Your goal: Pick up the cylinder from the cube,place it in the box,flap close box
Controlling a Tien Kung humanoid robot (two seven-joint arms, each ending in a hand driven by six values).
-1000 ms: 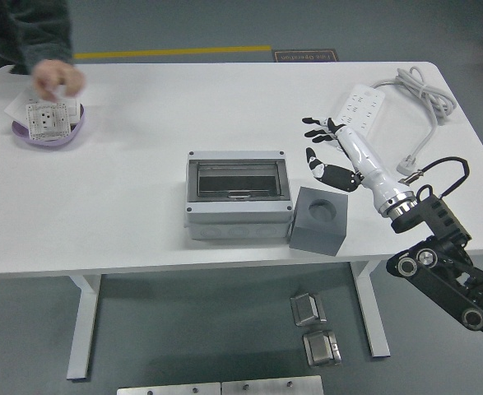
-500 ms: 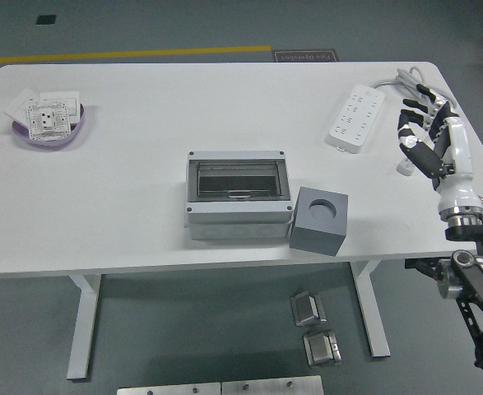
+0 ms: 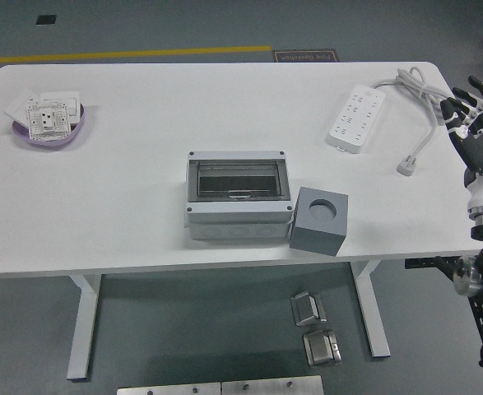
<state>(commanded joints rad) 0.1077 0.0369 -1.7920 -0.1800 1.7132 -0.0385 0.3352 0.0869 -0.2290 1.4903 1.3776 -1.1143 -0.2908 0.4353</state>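
Observation:
A grey box (image 3: 238, 196) with a clear flap lid stands at the table's middle front. A grey cube (image 3: 319, 220) with a round hole on top sits against its right front corner; I see no cylinder on it or anywhere else. My right hand (image 3: 474, 115) hangs at the table's right edge, fingers spread, holding nothing, far from the cube. My left hand is out of view.
A white power strip (image 3: 356, 116) with cable and plug (image 3: 408, 167) lies at the back right. A purple bowl (image 3: 50, 126) with white socket plates sits at the back left. Metal parts lie on the floor under the table.
My right hand drew back from beside the cube, moving right to the table's right edge. The person's hand at the purple bowl has left the view.

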